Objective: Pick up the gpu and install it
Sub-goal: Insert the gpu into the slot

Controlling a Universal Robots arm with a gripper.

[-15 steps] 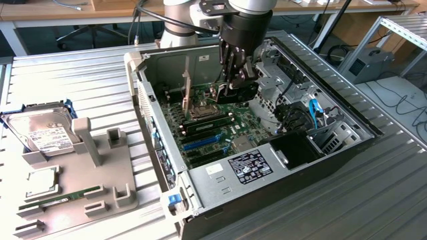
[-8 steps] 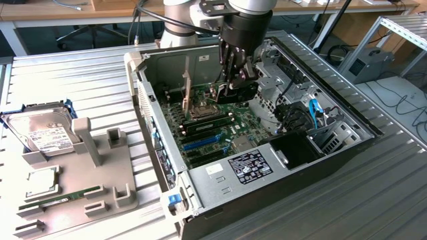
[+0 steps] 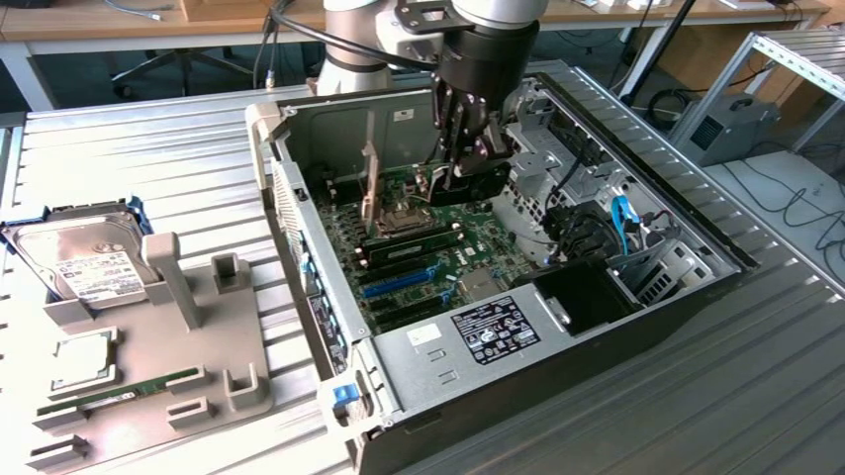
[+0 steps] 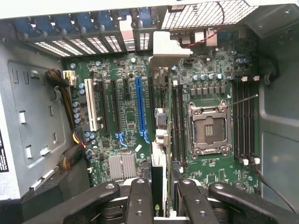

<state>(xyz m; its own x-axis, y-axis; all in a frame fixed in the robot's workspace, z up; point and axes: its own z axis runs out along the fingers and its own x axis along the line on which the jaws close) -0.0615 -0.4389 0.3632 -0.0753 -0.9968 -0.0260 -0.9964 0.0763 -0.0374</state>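
Inside the open computer case (image 3: 687, 287), my gripper (image 3: 470, 163) is shut on the gpu (image 3: 486, 184), a thin black card held on edge above the green motherboard (image 3: 456, 252). In the wrist view the gpu (image 4: 158, 179) runs edge-on between my two fingers (image 4: 140, 200). Its silvery bracket (image 4: 167, 46) reaches toward the rear slot openings. The card lies along a black slot beside the long blue slot (image 4: 140, 107). I cannot tell whether it touches that slot.
The CPU socket (image 4: 209, 128) lies next to the card's line, with cables (image 4: 70, 140) on the other side. Outside the case, a grey holder (image 3: 198, 327) carries a hard drive in a blue frame (image 3: 86, 262), a CPU (image 3: 82, 358) and a green RAM stick (image 3: 119, 391).
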